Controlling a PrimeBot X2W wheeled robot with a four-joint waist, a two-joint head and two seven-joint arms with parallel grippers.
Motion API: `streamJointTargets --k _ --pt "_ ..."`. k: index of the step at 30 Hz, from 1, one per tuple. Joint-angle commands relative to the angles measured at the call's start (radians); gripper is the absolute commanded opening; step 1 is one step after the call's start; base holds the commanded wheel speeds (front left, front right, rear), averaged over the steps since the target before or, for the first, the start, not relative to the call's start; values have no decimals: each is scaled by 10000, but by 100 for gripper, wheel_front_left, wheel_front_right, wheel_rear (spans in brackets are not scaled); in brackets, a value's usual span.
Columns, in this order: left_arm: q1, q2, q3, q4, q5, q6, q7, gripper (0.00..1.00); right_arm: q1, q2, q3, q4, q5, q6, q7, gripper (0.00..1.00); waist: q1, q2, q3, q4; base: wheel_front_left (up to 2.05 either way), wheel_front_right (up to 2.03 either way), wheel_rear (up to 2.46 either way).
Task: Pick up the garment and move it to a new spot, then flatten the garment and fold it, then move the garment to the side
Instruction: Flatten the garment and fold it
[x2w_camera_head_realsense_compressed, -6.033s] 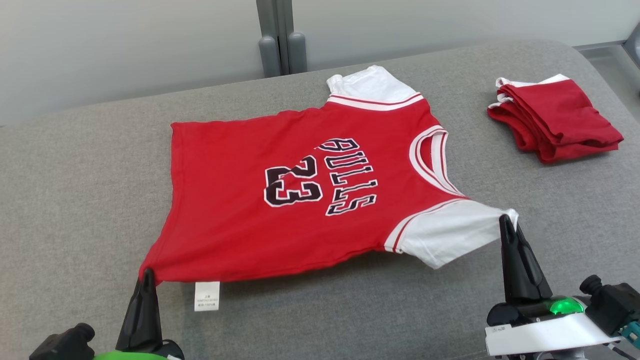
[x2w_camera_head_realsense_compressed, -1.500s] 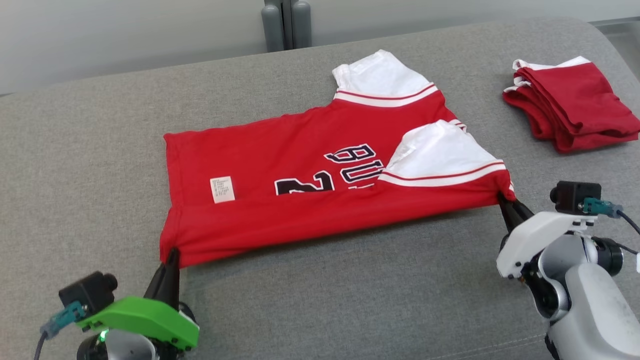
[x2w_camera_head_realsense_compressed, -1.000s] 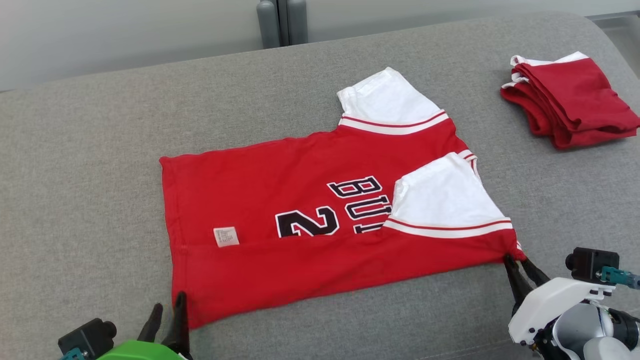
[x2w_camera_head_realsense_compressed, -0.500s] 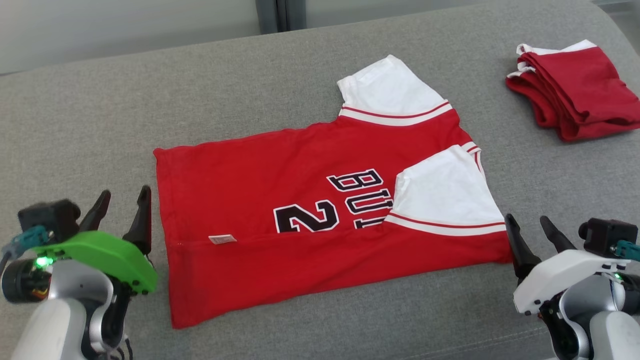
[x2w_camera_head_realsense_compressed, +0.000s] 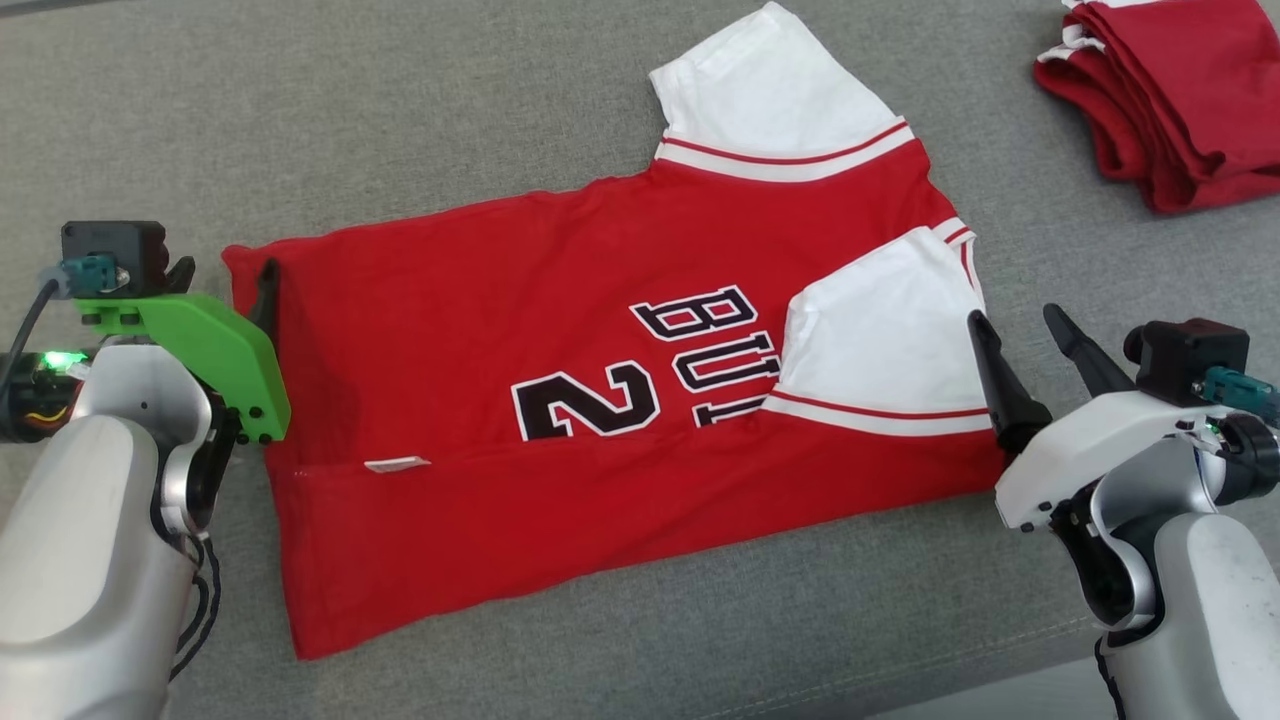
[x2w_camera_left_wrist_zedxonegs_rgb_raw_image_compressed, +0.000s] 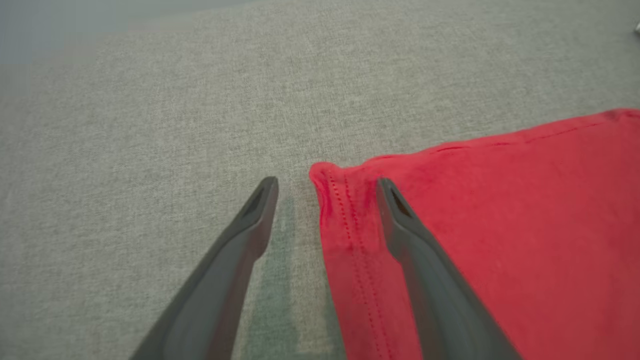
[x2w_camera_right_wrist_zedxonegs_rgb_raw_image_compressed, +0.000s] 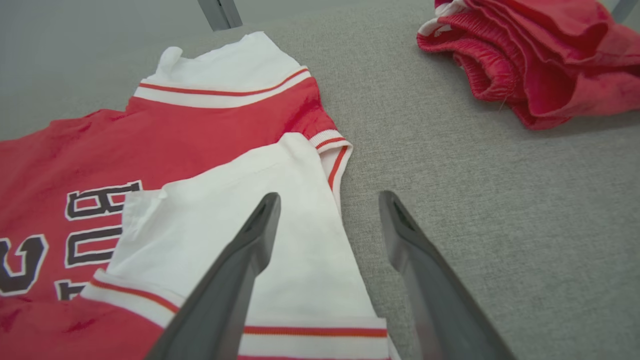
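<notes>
The garment is a red jersey with white sleeves and black lettering, lying on the grey padded surface. Its near long edge is folded over the body, and one white sleeve lies on top. My left gripper is open at the garment's far left corner; in the left wrist view the left gripper straddles the hem corner of the garment. My right gripper is open at the right edge, beside the folded sleeve. In the right wrist view the right gripper holds nothing above the folded sleeve's edge.
A stack of folded red clothes with white trim lies at the far right, also visible as red clothes in the right wrist view. Bare grey surface stretches to the left of the garment and along the near edge.
Both grippers have opened and let go of the garment's folded near edge, then moved up along its left and right sides. The head camera has tilted down.
</notes>
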Motion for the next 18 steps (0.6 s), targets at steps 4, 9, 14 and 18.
streamJointTargets --k 4,9,14,18 --pt "-502 36 -67 530 136 -92 -31 100 -378 -184 99 84 2 -17 -54 100 0 0 364 -188 0 0 0" --pt "-811 -43 -280 977 212 -244 -118 96 -749 -379 289 150 -56 -17 61 100 0 0 456 -156 0 0 0" --pt "-1035 -192 -462 1216 204 -441 -267 0 -1586 -723 613 265 -187 -17 223 100 0 0 538 -73 0 0 0" --pt "-1215 -343 -521 1178 214 -497 -672 0 -2793 -918 775 694 -513 -17 366 100 0 0 571 135 0 0 0"
